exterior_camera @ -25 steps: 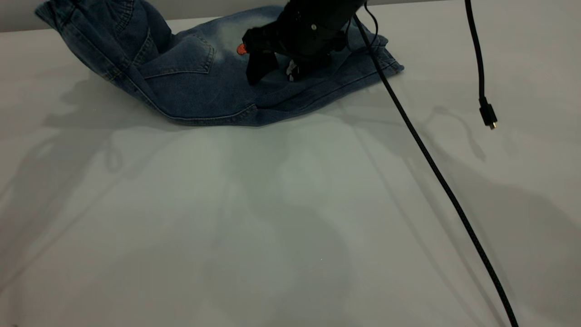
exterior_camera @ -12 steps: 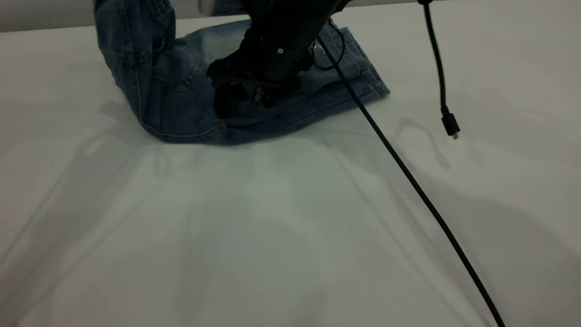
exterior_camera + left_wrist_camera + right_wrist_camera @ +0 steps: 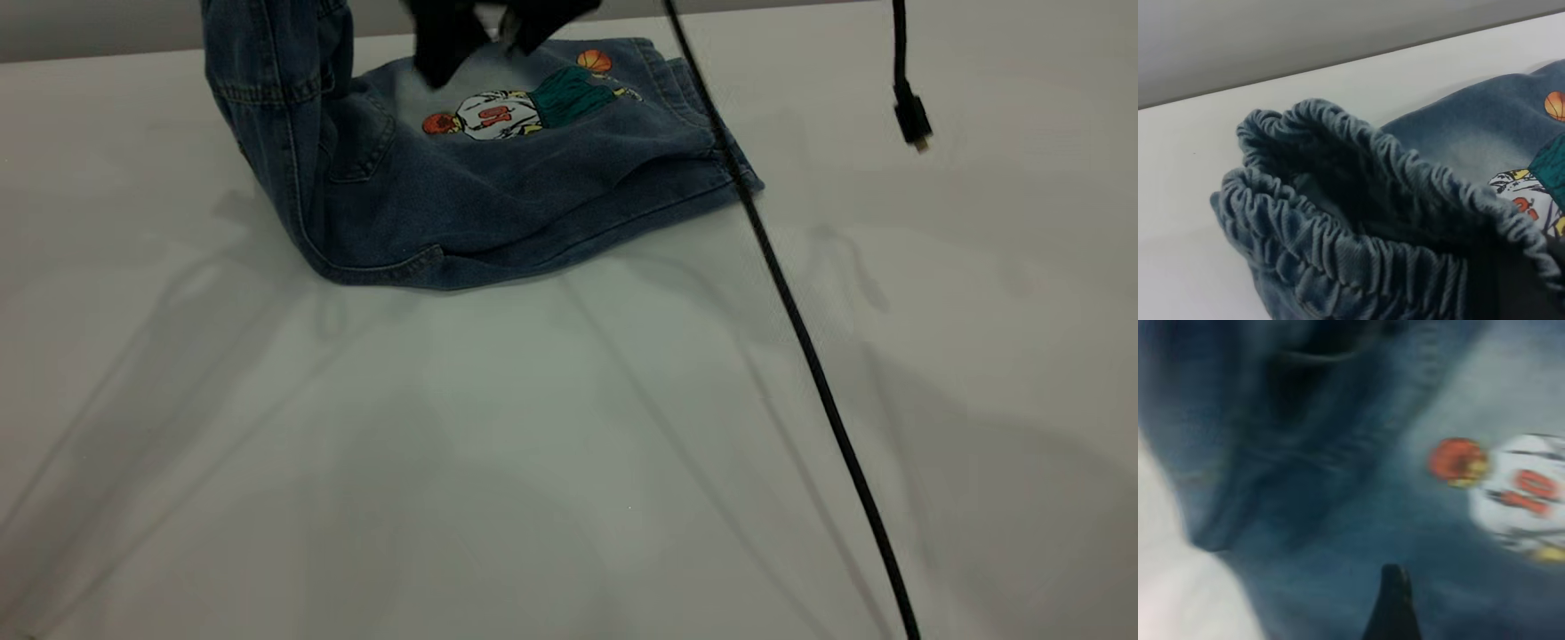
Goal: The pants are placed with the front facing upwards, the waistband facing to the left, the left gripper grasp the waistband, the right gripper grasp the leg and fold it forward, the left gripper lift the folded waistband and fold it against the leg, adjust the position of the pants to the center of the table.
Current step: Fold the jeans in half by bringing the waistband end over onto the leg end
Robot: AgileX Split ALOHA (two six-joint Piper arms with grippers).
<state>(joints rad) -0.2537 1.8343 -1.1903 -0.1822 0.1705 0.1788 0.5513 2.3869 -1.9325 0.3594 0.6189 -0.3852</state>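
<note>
The pants (image 3: 498,191) lie at the far side of the bench (image 3: 533,462), a little left of the middle. They are folded so that the back of the leg (image 3: 622,151) faces up, and the cartoon basketball-player print (image 3: 524,107) is in plain view, with an orange ball (image 3: 594,60) just beyond it. The hem cuff points to the right. At the left end the cloth rises steeply from the bench and leaves the top of the exterior view.

In the left wrist view the waistband (image 3: 1358,233) is close to the camera, raised above the bench, gathered and gaping open as a pocket. The left pincer is nearly closed and holds the waistband.

The right pincer (image 3: 484,31) hangs above the pants, close to the print, and it touches no cloth. 2 dark fingers (image 3: 440,53) seem to stand apart, but I cannot tell its opening with certainty. In the right wrist view 1 dark fingertip (image 3: 1393,600) shows over the denim.

A black cable (image 3: 800,338) runs across the right side of the bench, and a second cable with a plug (image 3: 911,120) hangs farther right.
</note>
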